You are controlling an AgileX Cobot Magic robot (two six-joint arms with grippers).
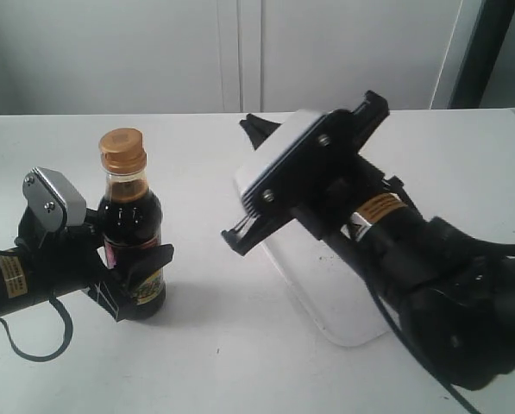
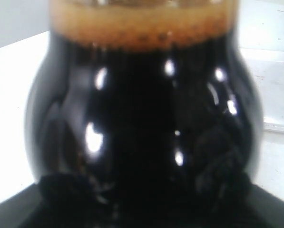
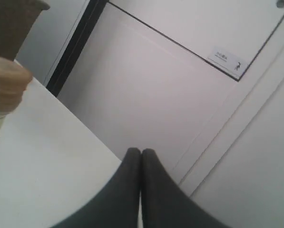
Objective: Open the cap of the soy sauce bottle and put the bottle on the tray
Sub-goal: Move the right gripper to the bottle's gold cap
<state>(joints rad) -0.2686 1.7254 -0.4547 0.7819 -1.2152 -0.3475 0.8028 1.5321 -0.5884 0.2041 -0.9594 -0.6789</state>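
Observation:
The soy sauce bottle [image 1: 129, 226] stands upright on the white table at the left, its gold cap [image 1: 122, 151] down on the neck. My left gripper [image 1: 138, 274] is shut on the bottle's lower body at the label. In the left wrist view the dark bottle [image 2: 146, 118] fills the frame, and my left gripper [image 2: 146, 192] is only a dark blur at its base. My right gripper [image 1: 252, 124] hovers above the white tray [image 1: 313, 285], to the right of the bottle and apart from it. Its fingers [image 3: 141, 156] are pressed together on nothing, and the cap [image 3: 6, 78] shows beside them.
The right arm's wrist and white camera plate [image 1: 300, 159] cover most of the tray. A strip of the tray's rim [image 2: 275, 90] shows past the bottle in the left wrist view. White cabinet doors [image 1: 240, 52] stand behind the table.

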